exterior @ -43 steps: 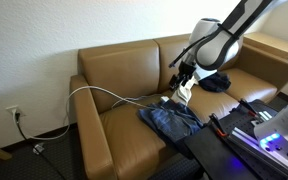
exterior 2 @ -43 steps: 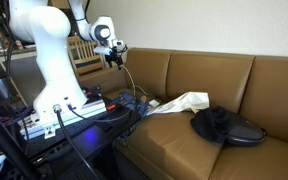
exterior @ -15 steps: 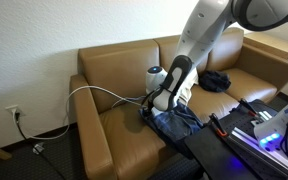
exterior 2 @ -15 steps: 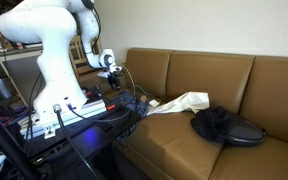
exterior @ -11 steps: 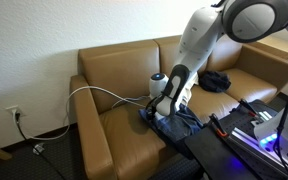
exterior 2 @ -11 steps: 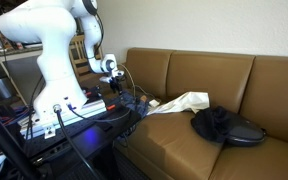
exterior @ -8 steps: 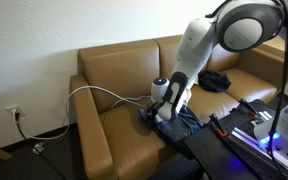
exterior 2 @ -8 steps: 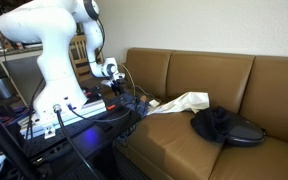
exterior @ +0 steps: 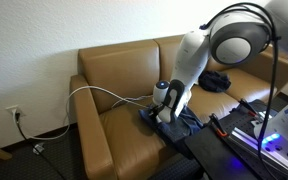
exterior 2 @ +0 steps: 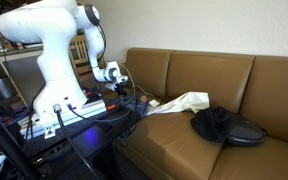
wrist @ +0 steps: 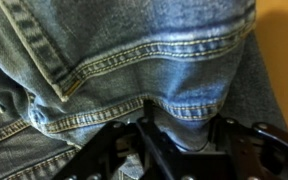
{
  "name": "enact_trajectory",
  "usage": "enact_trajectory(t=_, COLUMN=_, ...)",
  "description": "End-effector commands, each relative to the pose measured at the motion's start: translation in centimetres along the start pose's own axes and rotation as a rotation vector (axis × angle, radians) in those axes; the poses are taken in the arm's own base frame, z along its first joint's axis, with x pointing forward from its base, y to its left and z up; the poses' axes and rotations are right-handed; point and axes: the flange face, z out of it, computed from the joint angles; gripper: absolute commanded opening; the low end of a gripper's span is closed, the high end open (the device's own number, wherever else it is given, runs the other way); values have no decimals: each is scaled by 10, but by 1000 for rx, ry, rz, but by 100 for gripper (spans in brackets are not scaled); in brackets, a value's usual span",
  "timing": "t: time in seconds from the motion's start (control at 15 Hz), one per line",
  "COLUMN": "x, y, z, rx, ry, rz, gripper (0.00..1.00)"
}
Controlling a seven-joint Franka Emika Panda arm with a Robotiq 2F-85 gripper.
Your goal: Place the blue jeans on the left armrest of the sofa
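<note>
The blue jeans lie crumpled on the front of the brown sofa's left seat; in the wrist view denim with tan stitching fills the frame. My gripper is pressed down onto their left edge. Seen from the wrist, the gripper has a stitched fold of the jeans between its two closing black fingers. The sofa's left armrest is bare and lies well left of the gripper. In an exterior view the gripper sits low behind the equipment, and some of the jeans shows beside it.
A black garment and a white cloth lie on the sofa's middle seat. A white cable arcs over the left seat toward the gripper. The robot's base and rack stand in front of the sofa.
The arm has come down from above the sofa onto the jeans. Over the last second it sank the last stretch and the jaws went from wide open to about half open, closing on a fold.
</note>
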Motion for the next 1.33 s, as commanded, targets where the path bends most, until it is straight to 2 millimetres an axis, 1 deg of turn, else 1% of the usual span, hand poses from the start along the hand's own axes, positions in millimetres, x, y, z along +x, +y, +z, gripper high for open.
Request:
enact_trajectory(t=0.0, x=6, y=-7, z=-6, rx=47, ry=18, rz=41, gripper=17)
enact_trajectory(t=0.07, x=13, y=-13, z=-20, rx=76, ry=44, rz=54, gripper=11)
enact_trajectory(t=0.13, x=21, y=-21, z=-40, rx=123, ry=79, rz=71, gripper=4)
enact_trajectory(t=0.2, x=27, y=-29, z=-61, rx=164, ry=134, rz=76, gripper=1)
enact_trajectory(t=0.27, x=35, y=-38, z=-89, rx=196, ry=183, rz=73, gripper=0)
enact_trajectory(t=0.4, x=48, y=-55, z=-127, rx=261, ry=285, rz=60, gripper=1)
enact_trajectory(t=0.6, x=69, y=-89, z=-193, rx=368, ry=409, rz=13, gripper=2)
enact_trajectory(t=0.67, x=72, y=-100, z=-216, rx=406, ry=445, rz=2, gripper=2)
enact_trajectory(t=0.8, x=72, y=-121, z=-260, rx=483, ry=480, rz=-42, gripper=2)
enact_trajectory(t=0.87, x=66, y=-107, z=-206, rx=402, ry=401, rz=-8, gripper=2)
enact_trajectory(t=0.93, x=63, y=-112, z=-214, rx=410, ry=387, rz=-10, gripper=7)
enact_trajectory(t=1.13, x=59, y=-106, z=-202, rx=391, ry=372, rz=-4, gripper=7)
enact_trajectory(t=1.2, x=60, y=-105, z=-199, rx=389, ry=373, rz=-3, gripper=2)
enact_trajectory(t=1.27, x=63, y=-115, z=-199, rx=408, ry=399, rz=0, gripper=2)
